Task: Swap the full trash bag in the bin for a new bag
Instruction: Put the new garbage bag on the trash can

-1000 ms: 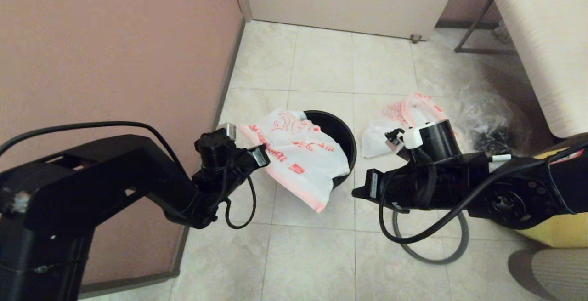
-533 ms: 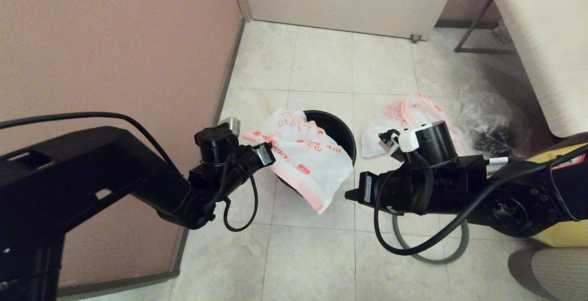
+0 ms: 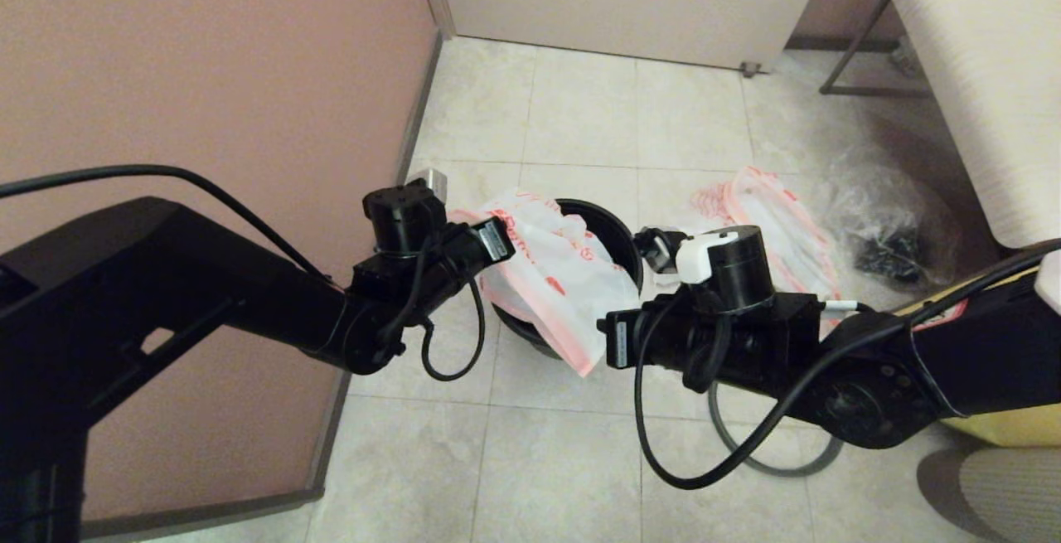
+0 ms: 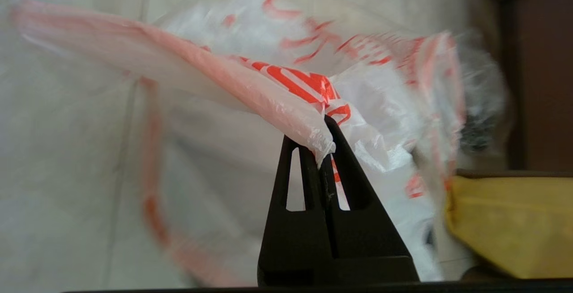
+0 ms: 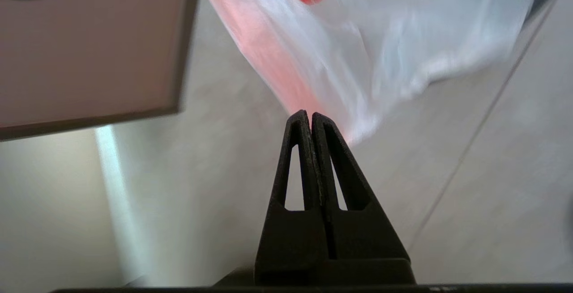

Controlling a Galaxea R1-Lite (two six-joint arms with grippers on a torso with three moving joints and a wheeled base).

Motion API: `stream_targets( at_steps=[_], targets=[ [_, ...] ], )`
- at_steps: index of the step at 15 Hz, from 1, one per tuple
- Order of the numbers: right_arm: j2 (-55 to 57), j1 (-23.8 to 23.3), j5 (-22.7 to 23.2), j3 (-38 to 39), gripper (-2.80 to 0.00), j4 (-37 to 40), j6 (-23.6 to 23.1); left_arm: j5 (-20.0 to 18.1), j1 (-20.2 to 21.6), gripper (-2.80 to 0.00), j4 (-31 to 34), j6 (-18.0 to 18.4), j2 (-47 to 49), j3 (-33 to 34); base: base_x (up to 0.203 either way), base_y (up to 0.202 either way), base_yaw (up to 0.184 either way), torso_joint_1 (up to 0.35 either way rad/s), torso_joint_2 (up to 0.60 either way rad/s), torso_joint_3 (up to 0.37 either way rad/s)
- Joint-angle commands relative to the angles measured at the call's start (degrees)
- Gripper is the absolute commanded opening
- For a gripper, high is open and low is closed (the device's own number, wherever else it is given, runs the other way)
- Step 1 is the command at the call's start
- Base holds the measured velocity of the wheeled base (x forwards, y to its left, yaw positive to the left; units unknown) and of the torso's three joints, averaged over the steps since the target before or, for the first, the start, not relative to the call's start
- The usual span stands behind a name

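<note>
My left end effector (image 4: 326, 125) is closed tight on a pinch of the new bag (image 3: 551, 273), gripping its orange-edged mouth on the left side of the bin (image 3: 617, 236), and the thin printed plastic trails from that pinch to the right, across the bin's opening and down over its near wall toward the floor. My right end effector (image 5: 310, 116) is closed too, but on nothing: its tips sit just beside the bag's hanging lower corner, near and to the right of the bin, and I can't tell from the wrist view whether they brush the plastic. The bin itself stands on the tiled floor (image 3: 580, 460) by the pink wall (image 3: 207, 87), its black inside showing on the far right where the bag doesn't cover it. The full trash bag (image 3: 771, 220) already lies on the floor to the right of the bin, mostly behind my right arm, with a clear crinkled bag (image 3: 891, 220) beyond it and the grey hoop (image 3: 775, 460) on the floor under that arm. So I judge the old bag is out and I'm at the lining step. Next I need to open the right end effector, catch the opposite edge of the bag's mouth, and spread it apart over the rim so the body drops inside rather than draping outside.
</note>
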Motion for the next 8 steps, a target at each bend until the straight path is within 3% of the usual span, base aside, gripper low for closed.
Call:
stream_targets(
  at_steps=[1,4,5,8],
  targets=[
    [2.2,1.2,-2.8,-0.4,-2.8,-2.0,-2.6,0.0,-0.7,-2.8,0.8,-0.2,-0.1,-3.5,0.0,0.0,0.0,0.0,0.0,0.0],
    [3.9,3.7,-9.6,-0.6,-2.8,-7.8,-8.6,-0.1,-1.9,-2.8,6.0,-0.2,0.8,-9.4,0.0,0.0,0.0,0.0,0.0,0.0],
    [4.1,3.8,-9.8,-0.9,0.0,-8.0,-9.1,-0.2,-2.1,-2.8,6.9,-0.2,1.4,-10.7,0.0,0.0,0.0,0.0,0.0,0.0],
    [4.3,4.1,-10.2,-1.3,0.0,-8.1,-9.4,-0.3,-2.3,-2.8,9.2,-0.3,3.3,-15.4,0.0,0.0,0.0,0.0,0.0,0.0]
  ],
)
